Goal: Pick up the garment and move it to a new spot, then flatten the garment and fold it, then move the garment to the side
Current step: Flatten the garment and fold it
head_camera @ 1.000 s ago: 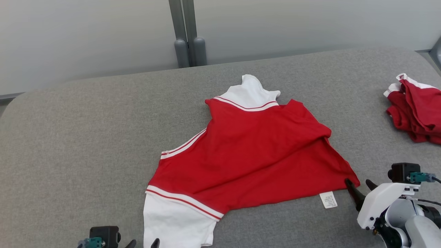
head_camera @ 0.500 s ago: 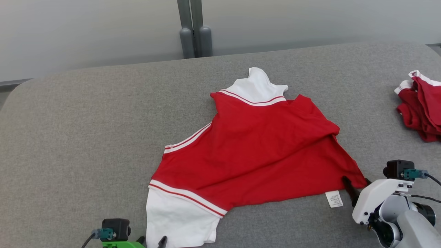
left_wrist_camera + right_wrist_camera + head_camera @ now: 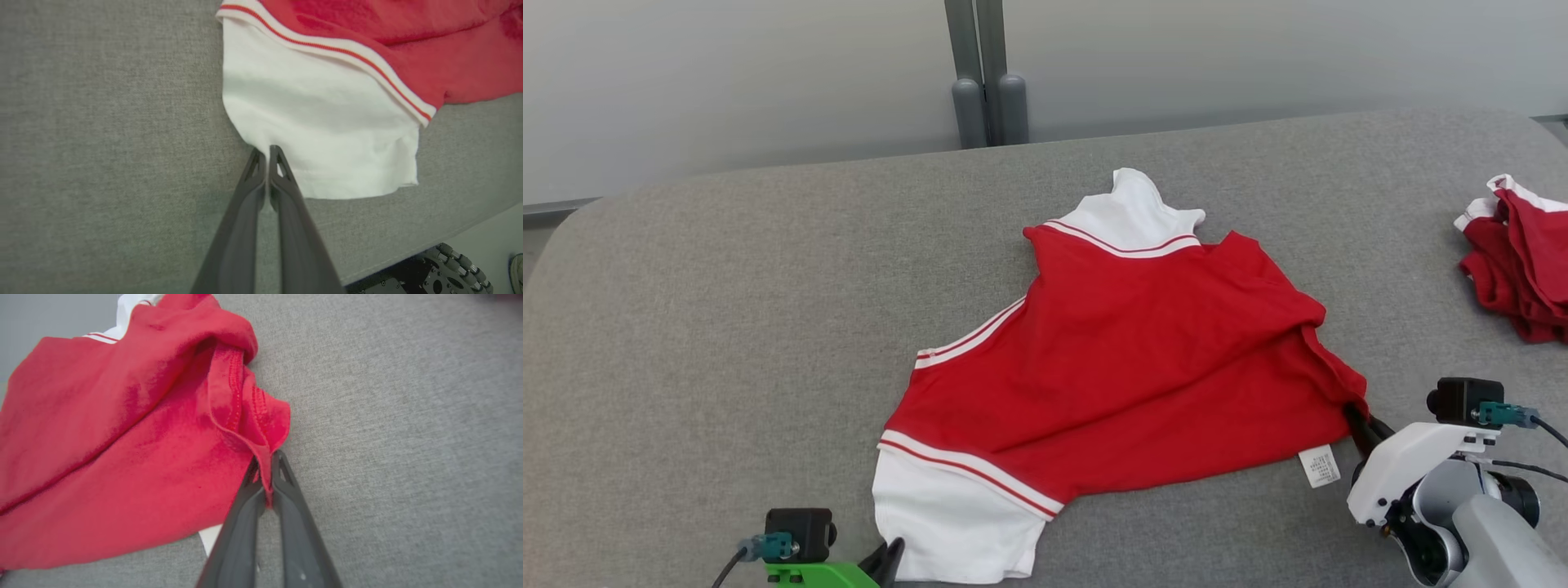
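The garment (image 3: 1127, 351), a red shirt with white sleeves, lies spread on the grey table (image 3: 727, 310). My left gripper (image 3: 889, 555) is at the lower left, shut on the near edge of the white sleeve (image 3: 318, 134). In the left wrist view the left gripper (image 3: 267, 150) has its fingertips pressed together at that sleeve's edge. My right gripper (image 3: 1357, 418) is shut on the garment's red hem corner at the lower right. In the right wrist view the hem (image 3: 245, 416) bunches up into the closed right gripper (image 3: 265, 463). A white care label (image 3: 1321, 466) sticks out beside it.
A pile of other red and white clothes (image 3: 1519, 269) lies at the table's right edge. A grey post (image 3: 982, 90) stands behind the table. The table's near edge and my wheeled base (image 3: 449, 269) are in the left wrist view.
Both grippers have gone from open to shut on the garment. The right hem corner has bunched up and drawn in. The head camera has shifted slightly.
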